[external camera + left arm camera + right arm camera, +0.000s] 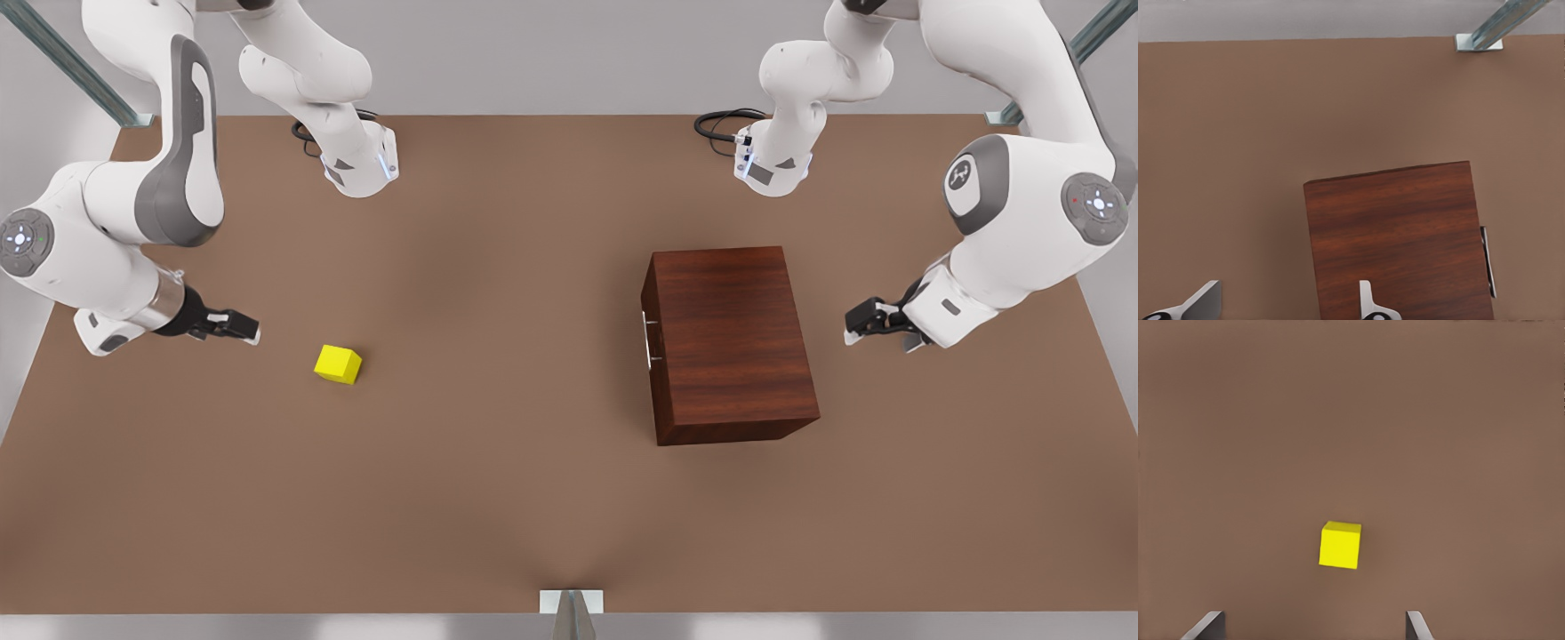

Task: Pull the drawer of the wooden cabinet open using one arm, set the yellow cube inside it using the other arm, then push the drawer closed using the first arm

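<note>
Fingers (1211,623) spread facing yellow cube (1340,545); left wrist sees wooden cabinet (1398,233).

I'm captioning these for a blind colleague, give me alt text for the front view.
A dark wooden cabinet, its drawer shut, sits on a brown table, with a small yellow cube apart on the front view's left. The right hand hovers open beside the cube; the left hand hovers open beside the cabinet.

We see a broad, flat brown tabletop (498,498) spanning the scene. Grey metal struts stand at its far corners, one on the front view's left (71,67) and one on its right (1089,44), a grey metal bracket (571,604) sits at the near edge's middle, and black cables (720,120) coil at the far edge.
</note>
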### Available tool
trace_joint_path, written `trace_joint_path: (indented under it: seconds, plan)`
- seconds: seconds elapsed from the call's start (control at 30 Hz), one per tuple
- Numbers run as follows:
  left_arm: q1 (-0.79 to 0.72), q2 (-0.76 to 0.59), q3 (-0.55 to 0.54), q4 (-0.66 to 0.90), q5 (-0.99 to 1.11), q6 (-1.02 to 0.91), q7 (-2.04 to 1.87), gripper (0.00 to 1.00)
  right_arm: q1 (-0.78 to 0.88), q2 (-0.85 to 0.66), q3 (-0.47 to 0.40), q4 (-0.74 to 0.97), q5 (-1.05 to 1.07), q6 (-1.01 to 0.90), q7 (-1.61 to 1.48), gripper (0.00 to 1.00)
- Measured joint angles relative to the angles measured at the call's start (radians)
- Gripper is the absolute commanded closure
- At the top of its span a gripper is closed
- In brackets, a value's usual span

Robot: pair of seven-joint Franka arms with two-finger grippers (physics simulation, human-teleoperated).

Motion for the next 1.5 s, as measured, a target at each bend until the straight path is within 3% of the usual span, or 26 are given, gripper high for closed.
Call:
trace_joint_path:
  seconds: [0.2, 0.37, 0.5, 0.67, 0.83, 1.07, 1.5]
  plan:
    - [-0.094, 0.011, -0.008, 0.006, 0.084, 0.016, -0.013, 0.00, -0.005, 0.004, 0.000, 0.013, 0.001, 0.030, 0.010, 0.00]
    - [-0.420, 0.067, -0.009, 0.016, 0.208, 0.018, -0.111, 0.00, -0.001, 0.013, 0.001, 0.014, -0.001, 0.040, 0.016, 0.00]
    - [-0.577, 0.223, -0.009, 0.158, 0.239, -0.017, -0.233, 0.00, 0.002, 0.014, 0.002, 0.014, -0.002, 0.043, 0.019, 0.00]
    - [-0.582, 0.355, -0.002, 0.161, 0.208, 0.038, -0.436, 0.00, 0.001, 0.016, 0.001, 0.014, -0.002, 0.045, 0.023, 0.00]
    - [-0.630, 0.419, 0.001, 0.154, 0.315, 0.101, -0.657, 0.00, 0.001, 0.017, 0.003, 0.016, -0.002, 0.046, 0.025, 0.00]
    - [-0.649, 0.464, 0.003, 0.152, 0.456, 0.039, -0.838, 0.00, 0.002, 0.018, 0.003, 0.016, -0.002, 0.046, 0.028, 0.00]
    - [-0.715, 0.527, 0.003, 0.153, 0.495, 0.003, -1.049, 0.00, 0.002, 0.028, 0.003, 0.016, -0.002, 0.047, 0.031, 0.00]
